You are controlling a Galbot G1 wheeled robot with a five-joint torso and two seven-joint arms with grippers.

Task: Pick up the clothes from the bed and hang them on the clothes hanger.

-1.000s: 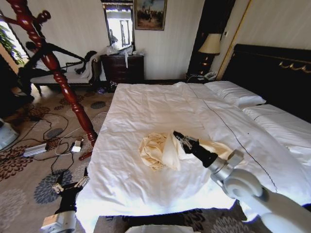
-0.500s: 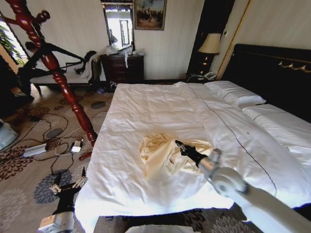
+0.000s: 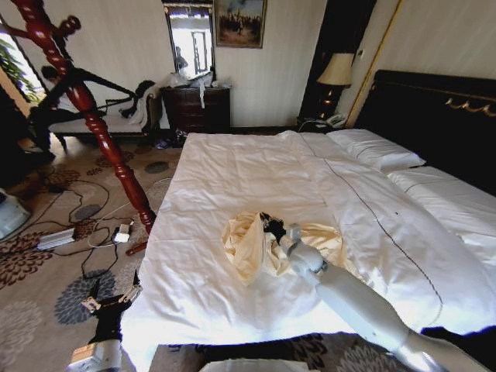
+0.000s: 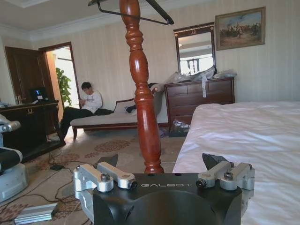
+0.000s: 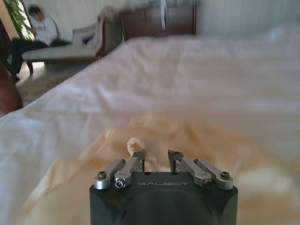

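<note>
The cream clothes (image 3: 249, 246) lie crumpled on the near part of the bed (image 3: 232, 167). My right gripper (image 3: 270, 225) sits at the pile's far edge, right over the fabric. In the right wrist view the right gripper (image 5: 156, 155) is open by a narrow gap just above the clothes (image 5: 206, 140), with nothing between its jaws. My left gripper (image 3: 110, 297) hangs low beside the bed, wide open and empty (image 4: 159, 161). The black clothes hanger (image 3: 108, 82) hangs on the wooden coat stand (image 3: 93, 124); the clothes hanger (image 4: 157, 10) also shows at the stand's top in the left wrist view.
The coat stand (image 4: 142, 93) rises from the carpet left of the bed. Cables and a power strip (image 3: 56, 239) lie on the floor. A dresser (image 3: 195, 108) stands at the far wall, pillows (image 3: 376, 151) and the black headboard (image 3: 434, 116) to the right.
My right arm swung left and reached forward, from above the clothes down onto the pile. The raised fold of fabric still stands up from the pile. The left arm stayed put.
</note>
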